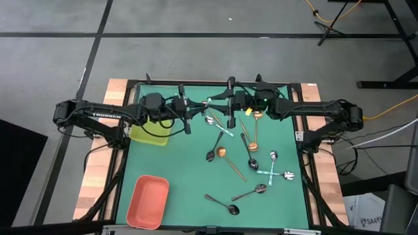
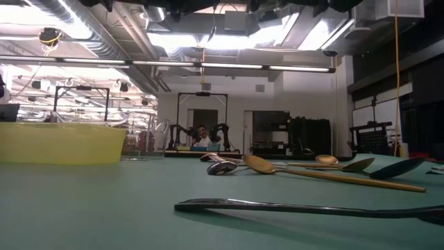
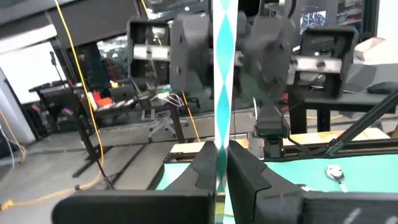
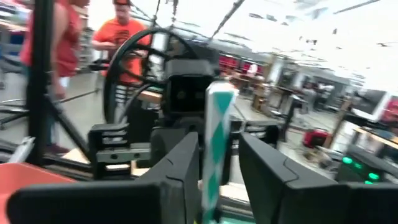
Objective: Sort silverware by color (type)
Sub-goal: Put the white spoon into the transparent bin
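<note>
Both arms meet above the table's far middle. A spoon handle with a teal-and-white diamond pattern [image 3: 222, 74] stands upright between them and shows as a small pale spot [image 1: 209, 101] in the high view. My left gripper [image 3: 221, 158] [image 1: 203, 104] is shut on it. My right gripper [image 4: 219, 180] [image 1: 215, 100] is open, with one finger on each side of the same handle [image 4: 216, 124]; whether it touches, I cannot tell. Silver, copper and dark spoons [image 1: 251, 162] lie flat on the green mat. My left gripper pinches the patterned handle [image 3: 220, 134] between its two fingers. It comes level from the table's left, with the fingers across the handle. The handle stands upright and is lifted clear of the table.
A yellow-green tray [image 1: 149, 134] sits under the left arm's wrist and a salmon tray [image 1: 147, 201] sits at the near left. Loose spoons spread over the mat's middle and right, among them a copper one [image 2: 326, 177] and a dark one [image 2: 305, 207]. People stand beyond the table [image 4: 121, 37].
</note>
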`<state>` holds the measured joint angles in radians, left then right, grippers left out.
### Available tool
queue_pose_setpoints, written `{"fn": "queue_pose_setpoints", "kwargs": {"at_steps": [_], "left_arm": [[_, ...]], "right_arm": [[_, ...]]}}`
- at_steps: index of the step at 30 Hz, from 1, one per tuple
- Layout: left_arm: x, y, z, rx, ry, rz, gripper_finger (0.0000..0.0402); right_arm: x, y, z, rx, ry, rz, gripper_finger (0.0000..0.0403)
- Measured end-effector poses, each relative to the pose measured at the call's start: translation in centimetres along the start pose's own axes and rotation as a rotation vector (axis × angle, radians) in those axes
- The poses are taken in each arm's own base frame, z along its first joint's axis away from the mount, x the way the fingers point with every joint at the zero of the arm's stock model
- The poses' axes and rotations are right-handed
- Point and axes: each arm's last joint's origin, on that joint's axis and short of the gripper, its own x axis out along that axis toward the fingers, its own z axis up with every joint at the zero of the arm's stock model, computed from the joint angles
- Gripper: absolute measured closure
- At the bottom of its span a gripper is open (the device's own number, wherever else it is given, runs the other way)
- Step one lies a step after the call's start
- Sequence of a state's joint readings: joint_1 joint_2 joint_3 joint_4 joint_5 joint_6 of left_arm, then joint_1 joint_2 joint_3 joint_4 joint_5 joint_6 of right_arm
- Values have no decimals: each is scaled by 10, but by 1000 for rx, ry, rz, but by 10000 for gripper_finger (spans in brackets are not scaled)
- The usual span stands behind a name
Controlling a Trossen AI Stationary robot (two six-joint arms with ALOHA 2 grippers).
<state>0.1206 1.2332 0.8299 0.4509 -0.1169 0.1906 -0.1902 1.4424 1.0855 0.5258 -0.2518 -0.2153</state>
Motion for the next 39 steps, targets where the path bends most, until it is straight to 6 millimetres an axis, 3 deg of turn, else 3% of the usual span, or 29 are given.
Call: {"fn": "queue_pose_setpoints", "kwargs": {"at_steps": [9,17,31,39], "left_arm": [[0,10,-4,-22,32,31,391],[-12,27,-9,-17,155,70,391],[-63,63,1,-22,307,203,391],[-85,81,-10,-23,472,280,391]], "right_arm": [[-33,-2,24,22,172,-148,293],[-60,2,24,42,405,-185,292],[-64,8,3,68,592,-130,292],[-63,9,0,71,612,-125,292]]}}
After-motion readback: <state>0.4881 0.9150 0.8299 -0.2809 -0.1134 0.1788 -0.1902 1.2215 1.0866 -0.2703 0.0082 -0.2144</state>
